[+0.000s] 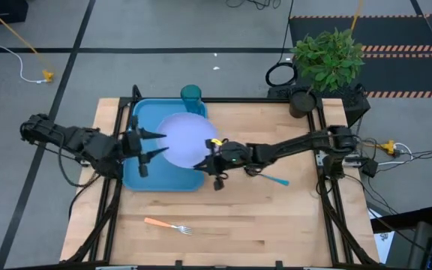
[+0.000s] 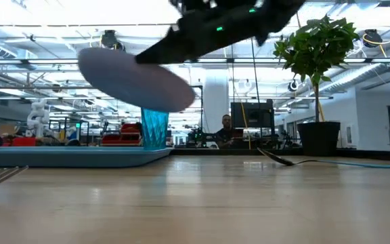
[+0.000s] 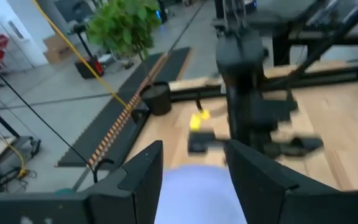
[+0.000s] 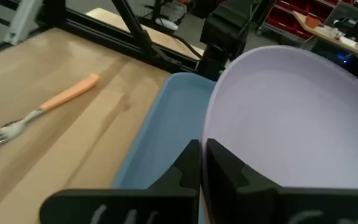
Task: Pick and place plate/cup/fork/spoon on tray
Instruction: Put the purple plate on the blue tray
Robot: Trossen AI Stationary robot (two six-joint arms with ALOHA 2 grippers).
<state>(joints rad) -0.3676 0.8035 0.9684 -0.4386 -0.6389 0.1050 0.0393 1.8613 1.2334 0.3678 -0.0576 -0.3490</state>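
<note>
My right gripper (image 1: pixel 205 159) is shut on the pale lavender plate (image 1: pixel 188 139), which hangs tilted above the blue tray (image 1: pixel 142 174). My left gripper (image 1: pixel 158 144) stands open over the tray's left part, its fingers pointing at the plate's left edge and touching nothing. The teal cup (image 1: pixel 191 95) stands upright at the tray's far right corner; whether on it or just behind, I cannot tell. The spoon (image 1: pixel 274 178) lies on the table right of the tray, below my right arm. The fork (image 1: pixel 167 224) lies near the front edge. My right gripper pinches the plate's rim (image 4: pixel 211 127) between its two fingers, at the plate's near right edge. The fingers come from the table's right, almost level. The plate (image 2: pixel 135 78) is lifted clear above the tray and is tilted, its held side higher.
A potted green plant (image 1: pixel 327 60) stands at the table's far right corner. Bare wood lies in front of the tray and to the right of the spoon. Black frame rails (image 1: pixel 111 187) run along the table's left and right edges.
</note>
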